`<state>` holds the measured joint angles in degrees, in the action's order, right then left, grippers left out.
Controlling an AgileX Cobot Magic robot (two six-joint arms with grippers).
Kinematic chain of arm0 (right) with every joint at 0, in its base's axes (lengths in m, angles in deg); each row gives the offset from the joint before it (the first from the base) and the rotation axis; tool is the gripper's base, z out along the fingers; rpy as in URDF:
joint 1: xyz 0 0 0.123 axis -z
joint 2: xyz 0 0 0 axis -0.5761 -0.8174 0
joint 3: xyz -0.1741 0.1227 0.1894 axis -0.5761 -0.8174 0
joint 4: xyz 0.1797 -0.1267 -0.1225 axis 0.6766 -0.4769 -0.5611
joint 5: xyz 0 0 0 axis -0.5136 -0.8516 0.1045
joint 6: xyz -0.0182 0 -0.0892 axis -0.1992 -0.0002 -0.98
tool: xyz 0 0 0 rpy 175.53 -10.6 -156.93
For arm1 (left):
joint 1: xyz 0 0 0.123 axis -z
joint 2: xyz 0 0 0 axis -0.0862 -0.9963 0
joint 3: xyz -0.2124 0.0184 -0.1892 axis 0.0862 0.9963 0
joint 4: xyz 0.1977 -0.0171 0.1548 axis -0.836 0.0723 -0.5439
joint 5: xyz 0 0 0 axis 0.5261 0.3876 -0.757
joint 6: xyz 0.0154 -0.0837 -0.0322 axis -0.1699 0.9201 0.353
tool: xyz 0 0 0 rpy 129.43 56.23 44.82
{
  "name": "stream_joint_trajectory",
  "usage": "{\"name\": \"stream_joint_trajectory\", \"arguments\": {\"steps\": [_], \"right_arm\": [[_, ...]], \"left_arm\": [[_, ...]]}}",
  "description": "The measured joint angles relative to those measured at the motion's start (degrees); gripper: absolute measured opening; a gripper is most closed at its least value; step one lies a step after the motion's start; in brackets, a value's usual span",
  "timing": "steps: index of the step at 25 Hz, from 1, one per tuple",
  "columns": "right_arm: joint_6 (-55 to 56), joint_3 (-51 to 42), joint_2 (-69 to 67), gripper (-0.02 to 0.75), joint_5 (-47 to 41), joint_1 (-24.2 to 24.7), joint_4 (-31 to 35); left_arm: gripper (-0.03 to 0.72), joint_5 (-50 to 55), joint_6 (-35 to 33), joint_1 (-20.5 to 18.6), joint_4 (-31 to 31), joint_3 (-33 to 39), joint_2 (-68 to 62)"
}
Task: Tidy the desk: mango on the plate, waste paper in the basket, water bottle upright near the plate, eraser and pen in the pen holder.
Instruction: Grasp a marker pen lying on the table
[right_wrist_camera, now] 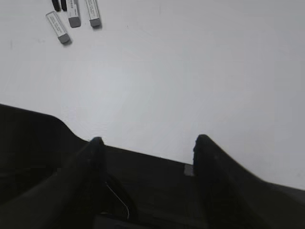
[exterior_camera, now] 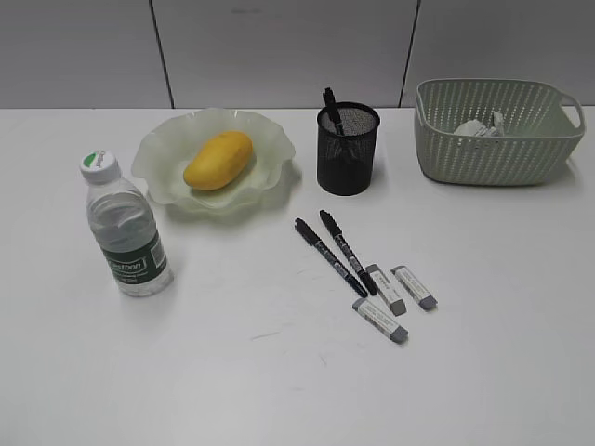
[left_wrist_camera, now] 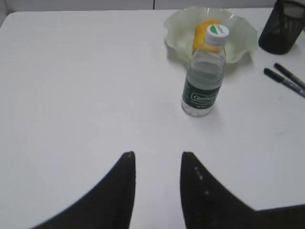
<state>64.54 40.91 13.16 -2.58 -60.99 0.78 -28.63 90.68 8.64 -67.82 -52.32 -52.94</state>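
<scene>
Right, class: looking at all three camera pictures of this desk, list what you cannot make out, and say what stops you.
- Small print on the clear plastic water bottle: too small, exterior view.
- Lower part of the pen in the black mesh pen holder: hidden by the mesh, exterior view.
- Yellow-orange mango: partly hidden behind the bottle, left wrist view.
- Two black pens: cut off by the top edge, right wrist view.
</scene>
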Motion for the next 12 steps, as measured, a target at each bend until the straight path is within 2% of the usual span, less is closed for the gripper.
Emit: {"name": "stream_joint_trajectory", "arguments": {"steps": [4,7,9,12], "right_arm": [[0.73,-3.32,13.01,0.465,-1.4,0.0,0.2],[0.79,-4.08,17.8,0.465,0.51,0.0,-0.33],[0.85,-4.56,18.77,0.465,2.62,0.0,-1.26],[0.85,-5.65,18.86,0.465,5.76,0.0,-1.57]], "left_arm": [[0.241,-3.38,-6.7,0.0,3.39,-1.67,-9.27],[0.241,-10.9,-10.01,0.0,5.8,-4.76,-21.23],[0.241,-16.06,-14.1,0.4,9.86,-7.47,-29.64],[0.225,-23.1,-20.75,4.85,16.7,-13.14,-43.18]]}}
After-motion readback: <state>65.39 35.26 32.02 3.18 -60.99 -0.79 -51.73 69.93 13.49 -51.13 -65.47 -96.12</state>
